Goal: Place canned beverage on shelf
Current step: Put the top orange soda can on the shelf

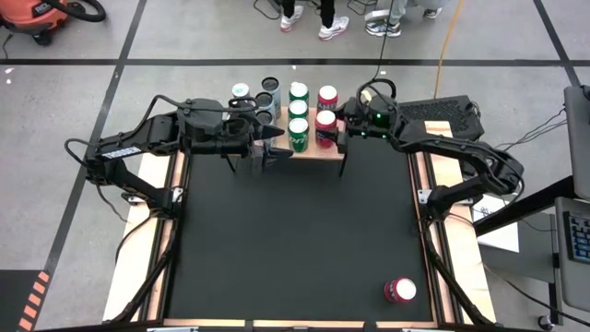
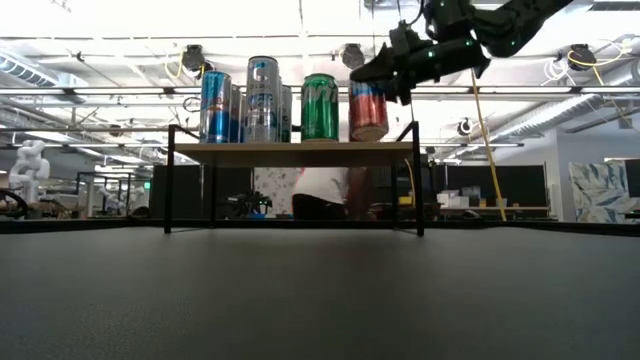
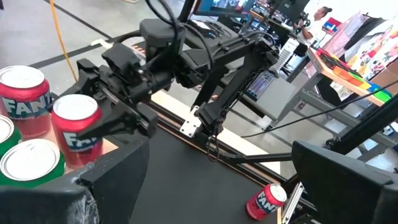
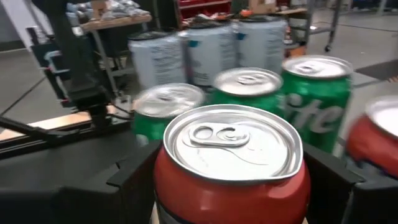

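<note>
A loose red can [image 1: 400,290] lies near the table's front right corner. The right gripper [image 1: 330,128] clamps another red can [image 1: 324,123] at the shelf [image 1: 318,151] edge, beside green cans [image 1: 298,132]. The left gripper [image 1: 273,146] hovers open at the shelf's front.

Readable brand lettering on the cans

Two red cans [image 3: 25,102] on the shelf and the loose one on the table show white "FAN" lettering in the left wrist view, cut off at the edges; a green can [image 4: 318,106] in the right wrist view shows "ite"; other labels cannot be read.

glossy metal red can [image 4: 231,167], light wood shelf [image 2: 293,149], matt black tabletop [image 1: 295,240].
</note>
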`<state>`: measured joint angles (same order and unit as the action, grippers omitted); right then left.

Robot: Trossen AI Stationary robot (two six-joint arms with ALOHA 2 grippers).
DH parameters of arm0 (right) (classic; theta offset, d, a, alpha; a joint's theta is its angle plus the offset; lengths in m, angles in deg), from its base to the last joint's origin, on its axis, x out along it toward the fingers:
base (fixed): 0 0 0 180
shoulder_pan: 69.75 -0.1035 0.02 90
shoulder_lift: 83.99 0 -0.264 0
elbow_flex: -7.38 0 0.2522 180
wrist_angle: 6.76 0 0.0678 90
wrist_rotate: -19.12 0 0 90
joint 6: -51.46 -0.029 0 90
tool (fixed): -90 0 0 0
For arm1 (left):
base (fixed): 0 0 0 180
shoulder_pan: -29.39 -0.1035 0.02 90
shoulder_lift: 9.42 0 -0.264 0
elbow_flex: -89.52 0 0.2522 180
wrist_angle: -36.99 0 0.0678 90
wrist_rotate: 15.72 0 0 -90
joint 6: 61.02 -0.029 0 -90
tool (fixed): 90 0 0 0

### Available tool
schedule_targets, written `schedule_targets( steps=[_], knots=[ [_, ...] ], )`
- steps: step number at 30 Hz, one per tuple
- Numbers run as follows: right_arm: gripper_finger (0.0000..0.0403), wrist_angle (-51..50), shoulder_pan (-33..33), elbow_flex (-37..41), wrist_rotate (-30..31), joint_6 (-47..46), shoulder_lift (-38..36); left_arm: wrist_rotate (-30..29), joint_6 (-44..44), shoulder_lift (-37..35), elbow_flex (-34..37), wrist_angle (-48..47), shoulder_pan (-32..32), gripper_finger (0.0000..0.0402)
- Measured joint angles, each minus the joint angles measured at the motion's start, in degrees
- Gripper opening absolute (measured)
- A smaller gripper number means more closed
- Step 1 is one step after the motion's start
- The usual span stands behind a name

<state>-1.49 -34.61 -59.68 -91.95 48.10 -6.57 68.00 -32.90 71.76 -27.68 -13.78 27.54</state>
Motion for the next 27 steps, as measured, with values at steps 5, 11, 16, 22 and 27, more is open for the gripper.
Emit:
schedule_targets(
  steps=[5, 11, 16, 22, 27],
  knots=[
    [0.0281, 0.0, 2.2, 0.0, -1.4, 1.0, 0.3, 0.0, 0.0, 0.0, 0.0, 0.0, 0.0, 0.0391],
    [0.0281, -0.4, 4.9, 0.0, -7.8, 0.8, 0.4, 0.0, 0.0, 0.0, 0.0, 0.0, 0.0, 0.0391],
    [0.0281, -0.3, 5.8, 0.0, -7.7, 1.7, 0.4, -0.9, -0.3, 0.0, 0.0, 0.0, 0.0, 0.0391],
    [0.0281, -0.4, 5.7, 0.0, -7.8, 1.9, 0.4, -1.9, -0.3, 0.0, 0.0, 0.0, 0.0, 0.0391],
    [0.0281, -0.4, 5.7, 0.0, -7.4, 2.9, 0.4, -2.6, -0.5, 0.0, 0.0, 0.0, 0.0, 0.0391]
  ],
)
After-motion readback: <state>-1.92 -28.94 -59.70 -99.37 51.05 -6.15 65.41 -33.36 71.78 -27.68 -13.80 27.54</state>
